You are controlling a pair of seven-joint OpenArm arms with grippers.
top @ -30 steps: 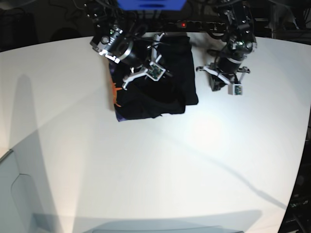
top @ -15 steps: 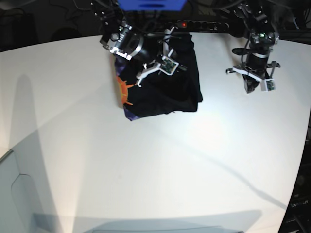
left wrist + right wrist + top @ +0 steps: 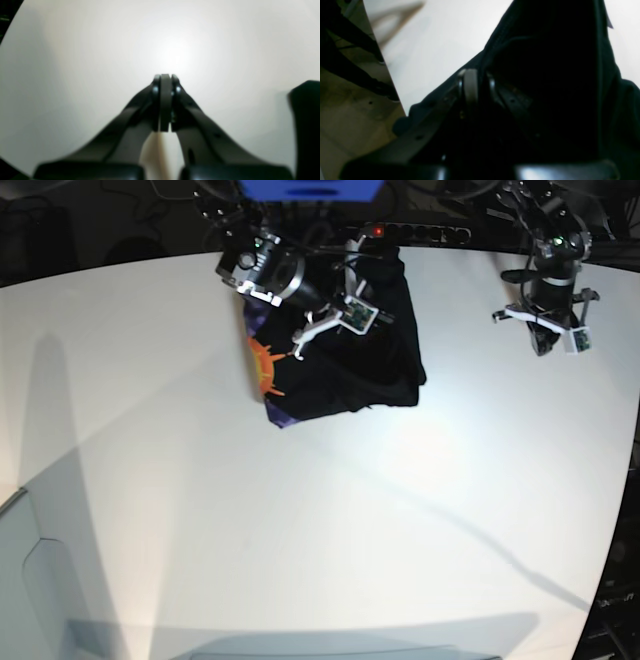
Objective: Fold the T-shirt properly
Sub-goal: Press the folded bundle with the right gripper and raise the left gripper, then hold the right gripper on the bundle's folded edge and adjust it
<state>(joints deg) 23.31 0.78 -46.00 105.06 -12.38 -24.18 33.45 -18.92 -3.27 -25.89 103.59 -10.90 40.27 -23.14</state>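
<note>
So there's just one piece of clothing here, a soft black short-sleeved cloth T-shirt (image 3: pixel 345 360) bunched into a rough folded bundle near the far edge of the white round-edged table (image 3: pixel 300 520). An orange sunburst print with a bit of purple pokes out along the bundle's left and lower-left edge in the base view.

Two arms, two grippers. The right gripper (image 3: pixel 330 330) is down in the upper part of the shirt; in its wrist view the black cloth (image 3: pixel 545 75) fills the space around the fingers (image 3: pixel 469 85) and the jaws sit only slightly apart with fabric between them, so it looks clamped on a fold. How many layers it has is too dark to tell.

The left gripper (image 3: pixel 163 82) is well off to the side, clear of the shirt, hanging over bare table. Its jaws are pressed fully together with nothing in them. A sliver of the black shirt shows at the right edge of its wrist view.
</note>
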